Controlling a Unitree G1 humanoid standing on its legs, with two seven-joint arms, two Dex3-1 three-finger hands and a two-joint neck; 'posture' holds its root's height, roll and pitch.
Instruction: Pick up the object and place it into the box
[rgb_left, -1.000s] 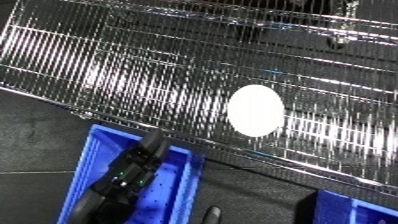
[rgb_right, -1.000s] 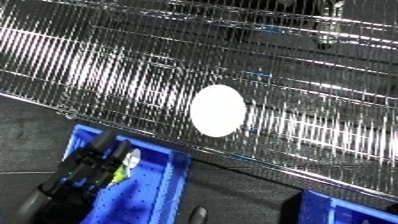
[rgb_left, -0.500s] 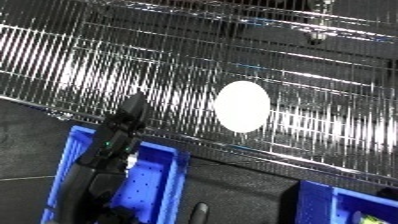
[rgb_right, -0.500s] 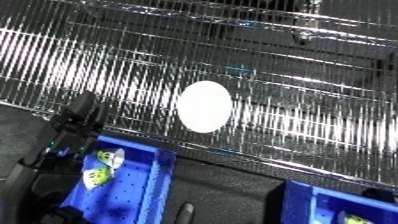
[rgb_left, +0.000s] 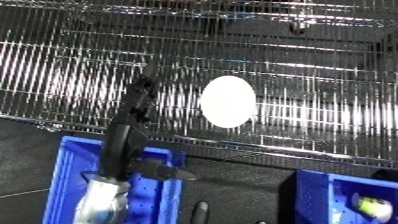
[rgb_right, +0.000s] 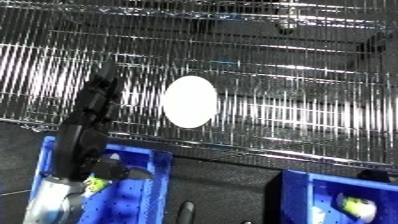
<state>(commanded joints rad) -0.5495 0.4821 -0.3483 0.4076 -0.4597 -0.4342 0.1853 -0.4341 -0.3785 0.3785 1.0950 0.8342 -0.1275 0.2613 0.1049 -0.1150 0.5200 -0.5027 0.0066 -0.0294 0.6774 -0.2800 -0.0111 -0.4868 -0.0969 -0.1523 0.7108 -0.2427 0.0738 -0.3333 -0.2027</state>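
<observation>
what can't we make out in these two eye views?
- Left hand: its exact finger pose is hard to read in both views, though it is clearly apart from the white object.
- Right hand: in neither view.
- Left blue bin: contents mostly hidden by the forearm.
- Right blue bin: cut off by the frame edge; yellow-green item unidentifiable.

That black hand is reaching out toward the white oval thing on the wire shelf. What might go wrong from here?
The smooth white oval object lies flat on the wire rack shelf, so the left hand, now apart from it at its side, may push it away rather than get fingers under it. Straight fingers could also catch between the shelf wires. On the way back, the arm must clear the near wall of the blue plastic bin, where the object might be knocked loose.
</observation>
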